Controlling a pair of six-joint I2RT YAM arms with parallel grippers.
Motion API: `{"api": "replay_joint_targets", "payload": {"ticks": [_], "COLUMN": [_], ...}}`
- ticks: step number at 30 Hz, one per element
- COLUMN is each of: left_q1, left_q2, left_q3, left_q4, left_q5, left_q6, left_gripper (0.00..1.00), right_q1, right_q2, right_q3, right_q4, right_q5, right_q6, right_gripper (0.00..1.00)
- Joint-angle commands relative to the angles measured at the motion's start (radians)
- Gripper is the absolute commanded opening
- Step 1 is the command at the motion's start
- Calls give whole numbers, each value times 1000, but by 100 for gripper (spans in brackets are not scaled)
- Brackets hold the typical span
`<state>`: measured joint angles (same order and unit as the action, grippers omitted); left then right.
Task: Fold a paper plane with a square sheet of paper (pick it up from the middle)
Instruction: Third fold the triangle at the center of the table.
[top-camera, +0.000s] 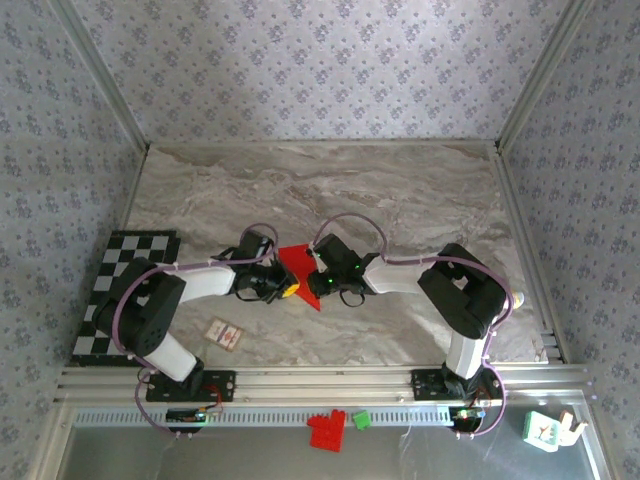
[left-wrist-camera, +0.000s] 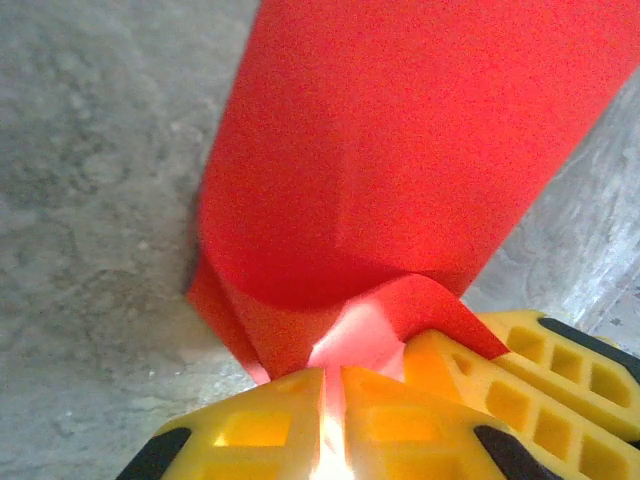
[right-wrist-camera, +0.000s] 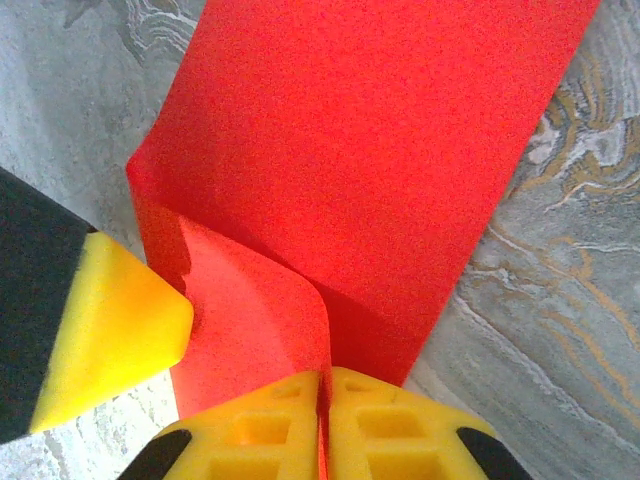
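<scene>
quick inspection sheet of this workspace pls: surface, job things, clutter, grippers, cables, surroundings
surface: grey marbled table
job's things: red sheet of paper, curled and partly folded, at the table's middle between the two arms
clutter: checkerboard mat at the left; small white card near the left arm; red brick block, green block and white-and-green toy beyond the front rail
grippers: left gripper shut on the paper; right gripper shut on it too
cables: purple cables looped along both arms
surroundings: patterned wallpaper walls, aluminium frame rails
</scene>
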<state>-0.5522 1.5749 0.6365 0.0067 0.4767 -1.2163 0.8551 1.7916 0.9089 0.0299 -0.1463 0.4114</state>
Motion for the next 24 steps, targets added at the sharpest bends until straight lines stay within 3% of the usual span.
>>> {"api": "replay_joint_targets", "payload": {"ticks": [1, 15, 20, 24], "left_q1": [-8, -7, -6, -6], "left_q2": [14, 38, 45, 42], "left_q3": [1, 17, 23, 25], "left_q4": [-49, -110, -146, -173], "left_q5": [-18, -39, -55, -69], "left_q6": [17, 20, 21, 20], "left_gripper": [13, 12, 11, 11], "right_q1": [2, 1, -9, -27], "right_q2": [38, 27, -6, -66], "right_q3": [0, 11, 31, 49], "right_q4": [-71, -76, -91, -119], "right_q5": [10, -3, -26, -57], "right_q6": [15, 20, 38, 81], "right_gripper": [10, 14, 20, 31]}}
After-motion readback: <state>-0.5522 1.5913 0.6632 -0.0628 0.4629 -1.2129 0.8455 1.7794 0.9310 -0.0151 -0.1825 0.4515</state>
